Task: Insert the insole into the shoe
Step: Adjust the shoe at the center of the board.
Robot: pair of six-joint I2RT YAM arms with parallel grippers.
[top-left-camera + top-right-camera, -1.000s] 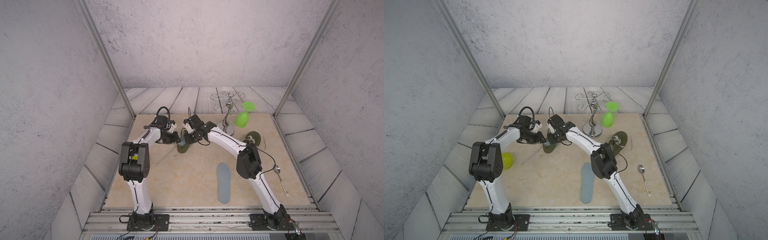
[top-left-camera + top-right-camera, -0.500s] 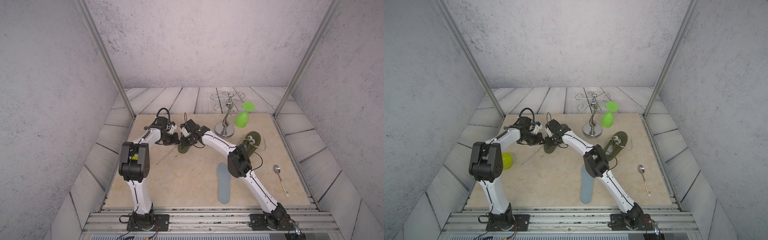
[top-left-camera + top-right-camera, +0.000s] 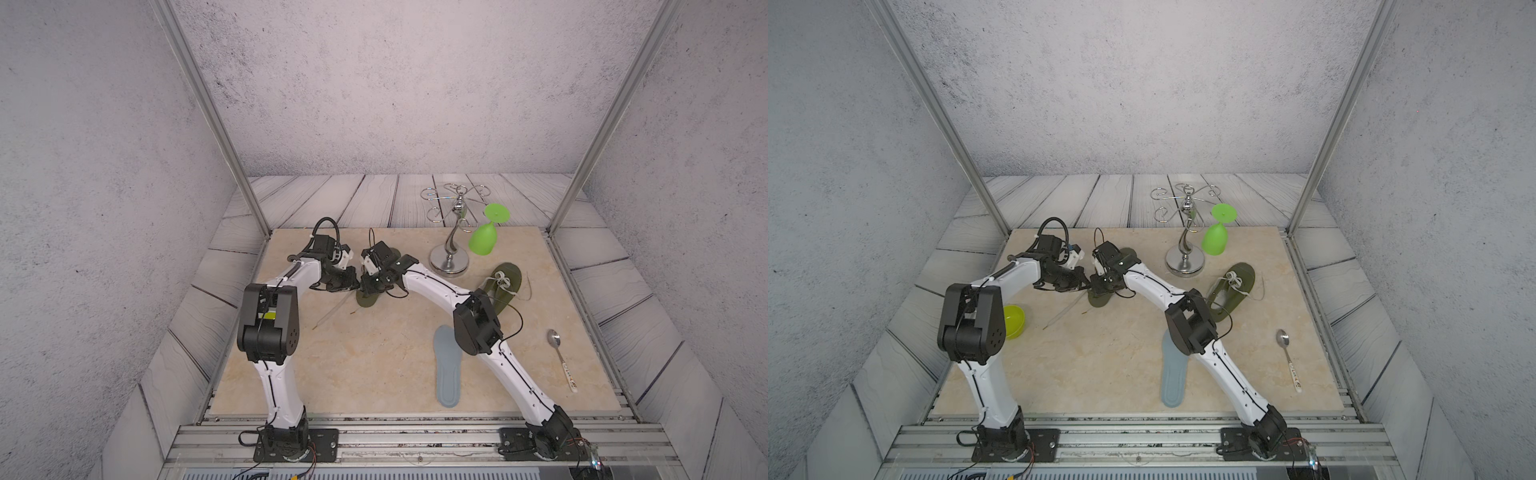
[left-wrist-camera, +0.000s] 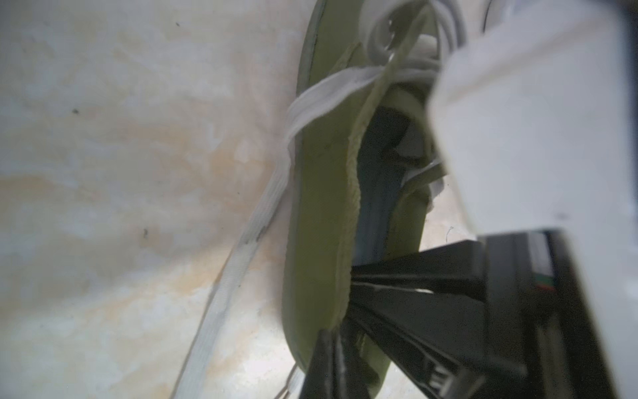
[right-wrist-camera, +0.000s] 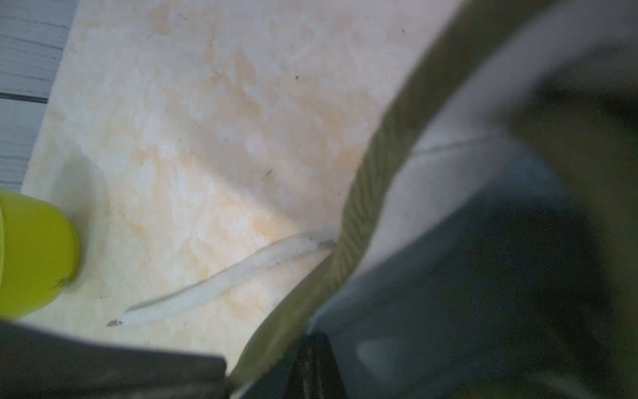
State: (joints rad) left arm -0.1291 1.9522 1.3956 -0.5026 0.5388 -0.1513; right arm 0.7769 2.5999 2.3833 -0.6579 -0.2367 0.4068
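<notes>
The left gripper (image 4: 333, 345) is clamped on the heel edge of the shoe (image 4: 317, 207). The right gripper (image 4: 359, 278), jaws together, reaches inside, just at the insole (image 4: 374, 193).

The insole (image 3: 448, 370) lies at the front of the worktop (image 3: 374, 365), the spoon (image 3: 561, 357) to its right, the shoe (image 3: 366, 300) behind on its left, the stand (image 3: 451, 249) farther back.

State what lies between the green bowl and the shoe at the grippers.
A white shoelace, trailing from the shoe towards the green bowl; the right wrist view shows it.
</notes>
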